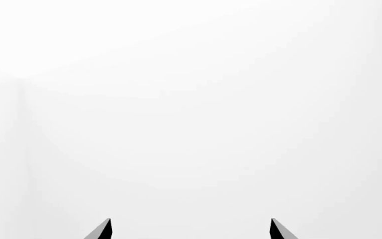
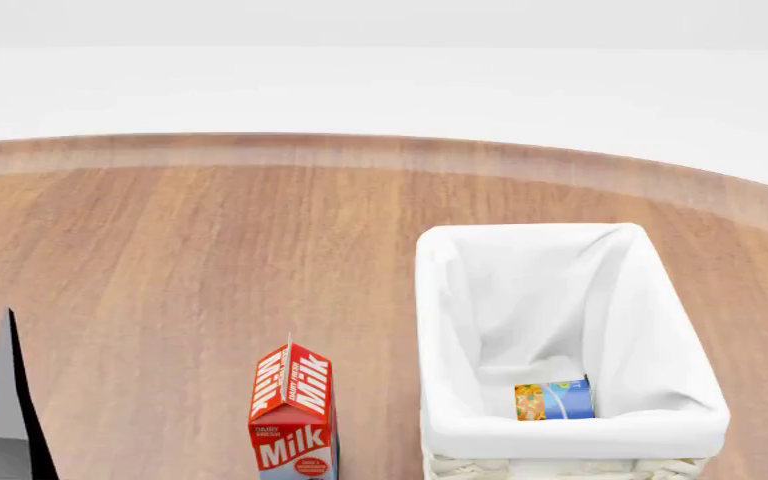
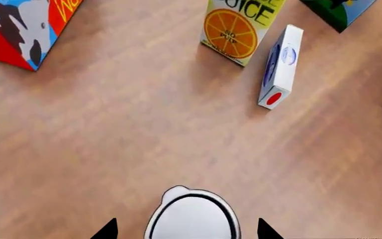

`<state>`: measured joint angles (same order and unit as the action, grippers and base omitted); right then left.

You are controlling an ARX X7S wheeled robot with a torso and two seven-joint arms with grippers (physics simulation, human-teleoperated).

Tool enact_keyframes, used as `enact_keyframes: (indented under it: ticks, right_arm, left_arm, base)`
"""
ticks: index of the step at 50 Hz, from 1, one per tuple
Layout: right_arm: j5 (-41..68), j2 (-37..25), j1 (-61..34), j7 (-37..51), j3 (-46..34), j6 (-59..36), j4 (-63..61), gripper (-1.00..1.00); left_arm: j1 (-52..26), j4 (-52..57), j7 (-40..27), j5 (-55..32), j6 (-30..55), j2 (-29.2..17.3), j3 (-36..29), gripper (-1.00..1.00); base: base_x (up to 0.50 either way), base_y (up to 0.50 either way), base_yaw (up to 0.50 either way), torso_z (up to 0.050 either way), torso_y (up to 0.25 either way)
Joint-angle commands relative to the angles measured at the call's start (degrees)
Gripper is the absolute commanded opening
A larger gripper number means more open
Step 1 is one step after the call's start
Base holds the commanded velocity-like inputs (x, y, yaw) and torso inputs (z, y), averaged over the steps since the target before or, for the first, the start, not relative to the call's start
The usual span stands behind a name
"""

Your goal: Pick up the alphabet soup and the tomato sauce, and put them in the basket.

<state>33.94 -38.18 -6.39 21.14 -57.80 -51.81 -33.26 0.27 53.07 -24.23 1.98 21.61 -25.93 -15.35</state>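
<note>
Head view shows the alphabet soup (image 2: 552, 398) lying on its side in the basket (image 2: 451, 330), against the white lining at the near end, so that half of the job looks done. A milk carton (image 2: 293, 415) stands upright on the wooden table (image 2: 157, 250) just beside the basket's left wall, apart from it.

The tomato sauce is the step in hand. No red-and-green label shows anywhere, but the right wrist view looks straight down on a pale round can top (image 3: 192, 216) sitting between the two dark tips of the right gripper (image 3: 185, 230). I judge this to be the tomato sauce, though the label is hidden from that angle. The tips stand apart on either side of the can with gaps showing, so the pincer is released and not yet gripping. Farther off on the table are an orange juice carton (image 3: 240, 27), a small white-and-blue box (image 3: 280, 67) and a red carton with a cow pattern (image 3: 18, 27).

Left wrist view shows only blank white beyond the spread tips of the left gripper (image 1: 191, 230), which is released and holds nothing.

The next move calls for lowering the right gripper around the can, closing on it squarely, then lifting and carrying it over the basket rim.
</note>
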Motion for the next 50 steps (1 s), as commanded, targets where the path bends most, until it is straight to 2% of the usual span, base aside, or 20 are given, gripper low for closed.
enact_keyframes:
  ticks: [1,13,15,50]
  right_arm:
    - [-2.0,0.7,0.4,-1.5,-1.1,3.4,4.8,1.00]
    - [-2.5,1.2,0.8,-2.5,-1.5,5.3,7.5,1.00]
    - [-0.6,0.6,0.7,-1.3,-0.6,2.8,4.6,1.00]
    - [-1.6,2.7,1.3,-4.3,-1.0,8.0,12.9,1.00]
  left_arm:
    - [0.1,-0.1,-0.1,-0.1,-0.3,-0.1,0.0,1.00]
    - [-0.2,0.2,-0.1,-0.2,0.3,-0.2,-0.1,1.00]
    - [-0.1,0.4,-0.2,-0.2,0.3,-0.2,0.0,1.00]
    - [0.2,-0.2,-0.5,-0.5,-0.3,-0.5,-0.2,1.00]
  base:
    - [0.00,0.00,0.00,0.000,0.000]
    - [0.00,0.00,0.00,0.000,0.000]
    - [0.00,0.00,0.00,0.000,0.000]
    - [0.00,0.00,0.00,0.000,0.000]
